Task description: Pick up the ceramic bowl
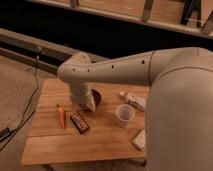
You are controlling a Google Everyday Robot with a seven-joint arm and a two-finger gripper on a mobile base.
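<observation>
We see the gripper above the ceramic bowl on the wooden table, a carrot and a white cup nearby; the gripper's state we cannot tell.

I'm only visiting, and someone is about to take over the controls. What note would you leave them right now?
Gripper: above the left side of the ceramic bowl, partly covering it; its state we cannot tell.
Ceramic bowl: appears to sit on the wooden table, towards the back.
Nearby: carrot, snack bar, plastic cup, white bottle.
Done: gripper is above the bowl.
Left: go down and grasp, then lift the bowl.
</observation>
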